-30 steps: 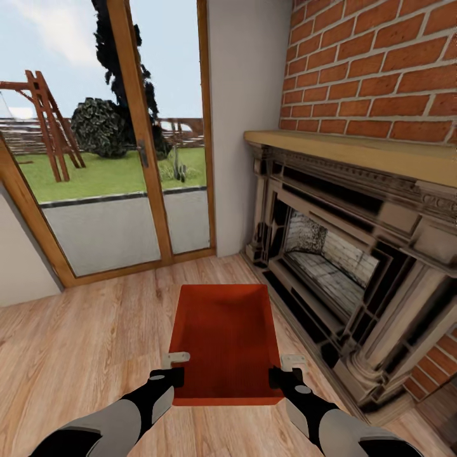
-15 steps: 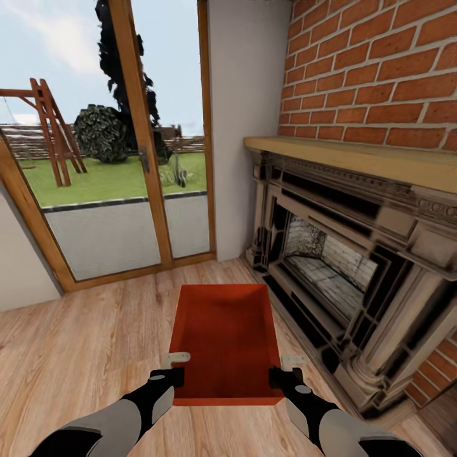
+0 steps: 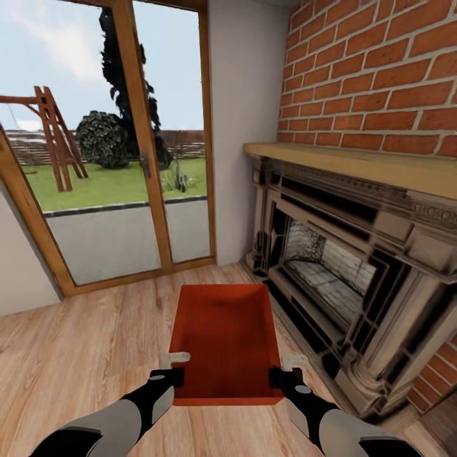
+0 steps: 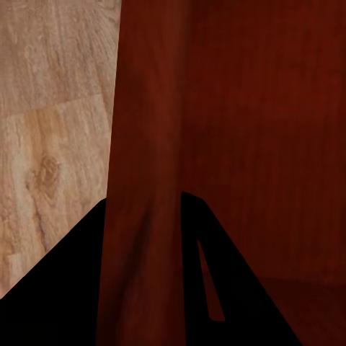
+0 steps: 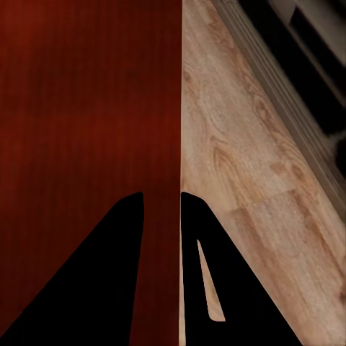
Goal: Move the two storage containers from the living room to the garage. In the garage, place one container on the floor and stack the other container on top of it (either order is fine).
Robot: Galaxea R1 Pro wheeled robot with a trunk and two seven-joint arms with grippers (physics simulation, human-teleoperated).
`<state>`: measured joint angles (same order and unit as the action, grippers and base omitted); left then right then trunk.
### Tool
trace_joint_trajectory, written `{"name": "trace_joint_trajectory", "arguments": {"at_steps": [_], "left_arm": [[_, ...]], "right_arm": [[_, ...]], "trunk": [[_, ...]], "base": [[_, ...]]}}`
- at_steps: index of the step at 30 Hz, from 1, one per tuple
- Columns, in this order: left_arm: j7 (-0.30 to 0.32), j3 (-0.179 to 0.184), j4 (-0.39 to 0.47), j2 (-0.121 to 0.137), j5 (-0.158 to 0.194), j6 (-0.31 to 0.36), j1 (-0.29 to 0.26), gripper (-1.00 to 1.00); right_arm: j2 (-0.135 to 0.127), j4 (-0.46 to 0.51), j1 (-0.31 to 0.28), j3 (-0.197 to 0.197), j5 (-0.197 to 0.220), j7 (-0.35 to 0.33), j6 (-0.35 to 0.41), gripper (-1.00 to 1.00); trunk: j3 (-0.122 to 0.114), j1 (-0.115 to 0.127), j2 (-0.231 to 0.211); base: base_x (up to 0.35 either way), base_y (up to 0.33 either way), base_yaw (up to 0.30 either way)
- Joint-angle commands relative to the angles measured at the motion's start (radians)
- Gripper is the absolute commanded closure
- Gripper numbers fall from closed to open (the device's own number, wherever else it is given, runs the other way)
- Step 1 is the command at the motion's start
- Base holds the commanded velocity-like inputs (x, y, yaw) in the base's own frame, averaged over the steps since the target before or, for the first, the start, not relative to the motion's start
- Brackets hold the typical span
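One orange-red storage container (image 3: pixel 225 336) hangs in front of me above the light wood plank floor of the living room, its open top facing up and nothing inside. My left gripper (image 3: pixel 174 368) is shut on its left side wall near the close corner. My right gripper (image 3: pixel 285 368) is shut on the right side wall opposite. In the left wrist view the dark fingers of the left gripper (image 4: pixel 144 205) straddle the container's red wall (image 4: pixel 238 108). The right wrist view has the right gripper (image 5: pixel 162 198) clamped over the thin edge of the wall (image 5: pixel 86 108).
A dark carved fireplace (image 3: pixel 336 266) with a pale wood mantel (image 3: pixel 355 162) stands close on the right under a red brick wall (image 3: pixel 374 70). Ahead is a wood-framed glass door (image 3: pixel 108 158) onto a garden. Open plank floor (image 3: pixel 82 355) lies to the left.
The whole picture has shifted slightly downward, so the camera has moved. The container and both grippers keep the same place in the view, still clamped.
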<state>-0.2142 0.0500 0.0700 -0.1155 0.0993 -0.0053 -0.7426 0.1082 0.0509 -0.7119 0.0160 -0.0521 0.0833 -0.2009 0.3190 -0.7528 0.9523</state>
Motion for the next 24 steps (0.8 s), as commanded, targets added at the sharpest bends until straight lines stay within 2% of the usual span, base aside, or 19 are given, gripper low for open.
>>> {"name": "trace_joint_trajectory", "arguments": {"at_steps": [1, 24], "left_arm": [[-0.017, 0.001, -0.003, 0.016, 0.013, -0.001, 0.0, 1.0], [-0.018, 0.001, -0.003, 0.016, 0.013, -0.001, 0.0, 1.0]], "right_arm": [[0.001, 0.017, -0.001, 0.045, -0.019, -0.013, -0.083, 1.0], [0.001, 0.018, -0.001, 0.045, -0.019, -0.013, -0.083, 1.0]], "trunk": [[0.0, 0.0, 0.001], [-0.038, 0.0, 0.001]], "base": [[0.0, 0.0, 0.0], [0.0, 0.0, 0.0]]}}
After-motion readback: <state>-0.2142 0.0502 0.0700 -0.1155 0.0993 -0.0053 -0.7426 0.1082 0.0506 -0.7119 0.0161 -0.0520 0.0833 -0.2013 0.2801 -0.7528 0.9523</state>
